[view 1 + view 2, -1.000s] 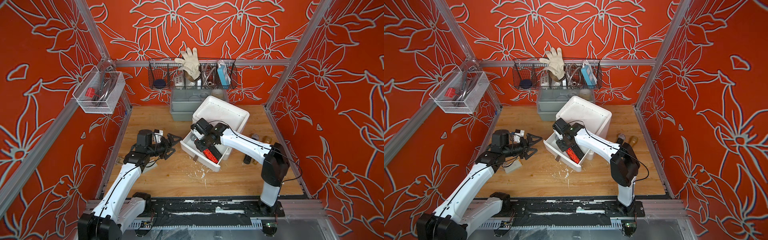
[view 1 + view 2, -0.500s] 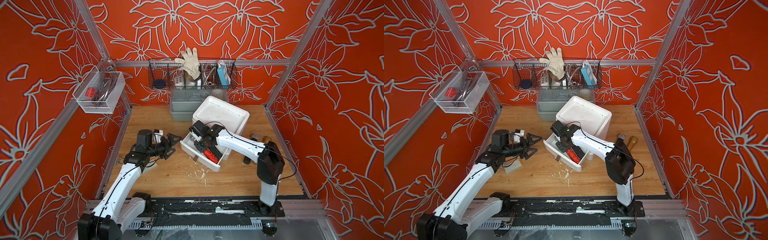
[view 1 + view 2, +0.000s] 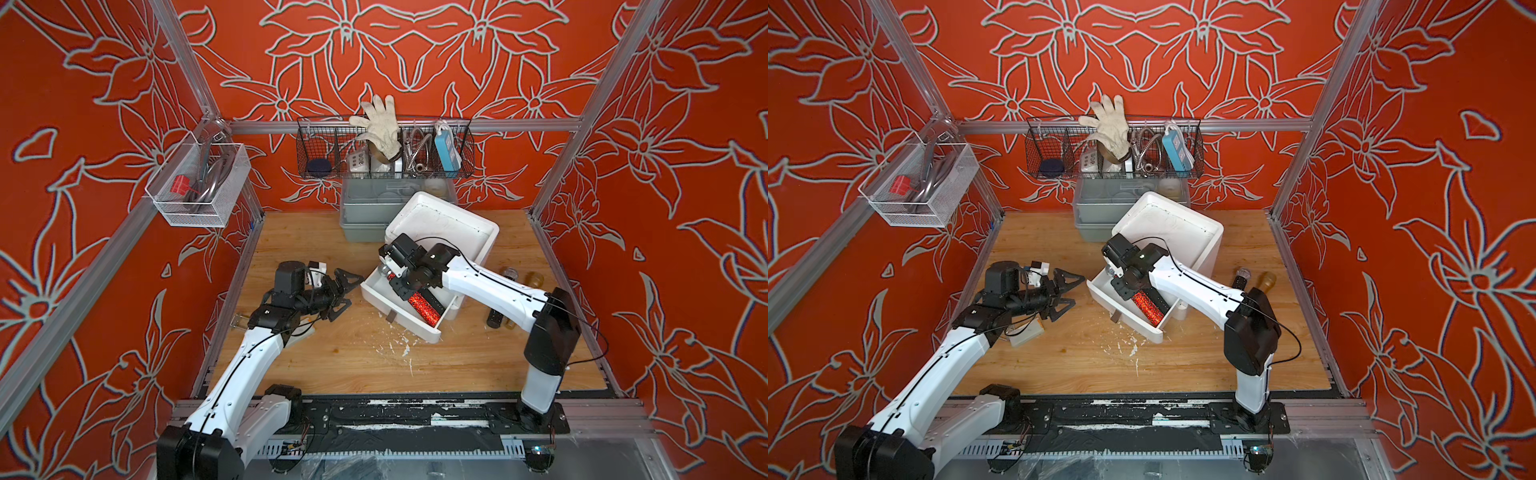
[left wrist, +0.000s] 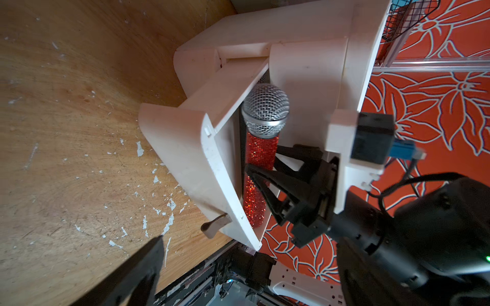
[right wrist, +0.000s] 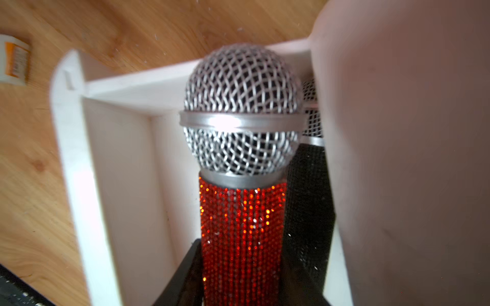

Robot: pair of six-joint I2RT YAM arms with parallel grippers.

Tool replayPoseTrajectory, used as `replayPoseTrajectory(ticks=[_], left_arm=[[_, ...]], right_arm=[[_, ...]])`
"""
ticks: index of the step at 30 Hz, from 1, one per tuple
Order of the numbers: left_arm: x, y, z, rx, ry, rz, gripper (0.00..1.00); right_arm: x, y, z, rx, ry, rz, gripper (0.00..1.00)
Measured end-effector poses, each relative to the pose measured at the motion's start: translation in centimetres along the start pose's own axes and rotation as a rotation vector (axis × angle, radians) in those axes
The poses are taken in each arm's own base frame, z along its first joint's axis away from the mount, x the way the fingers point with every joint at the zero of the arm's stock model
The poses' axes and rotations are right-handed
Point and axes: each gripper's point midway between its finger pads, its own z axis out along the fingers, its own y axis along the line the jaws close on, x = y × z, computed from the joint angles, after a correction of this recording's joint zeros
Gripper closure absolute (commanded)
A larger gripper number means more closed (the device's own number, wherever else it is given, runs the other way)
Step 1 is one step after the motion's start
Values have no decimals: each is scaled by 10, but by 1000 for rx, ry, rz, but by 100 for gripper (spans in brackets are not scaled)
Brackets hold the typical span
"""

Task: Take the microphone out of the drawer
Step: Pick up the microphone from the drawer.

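Red rhinestone microphone (image 4: 261, 148) gripped in the white drawer (image 4: 185, 137)
My right pincer (image 4: 261, 165) clasped its handle; my left pincer (image 3: 351, 292) gaped empty beside the drawer.

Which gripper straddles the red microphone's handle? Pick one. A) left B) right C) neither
B: in the right wrist view the right gripper has a finger on each side of the red microphone in the drawer, while the left gripper hangs open beside the drawer.
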Motion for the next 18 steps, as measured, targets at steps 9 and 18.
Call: replayPoseTrajectory(ticks=[9,18], left_arm=[[0,0,0,0,0,0,0],[0,-1,0,2,0,8,0]], right_arm=[[-35,-4,-51,-11,-197,18,95],[-51,-26,-95,3,-319,71,97]])
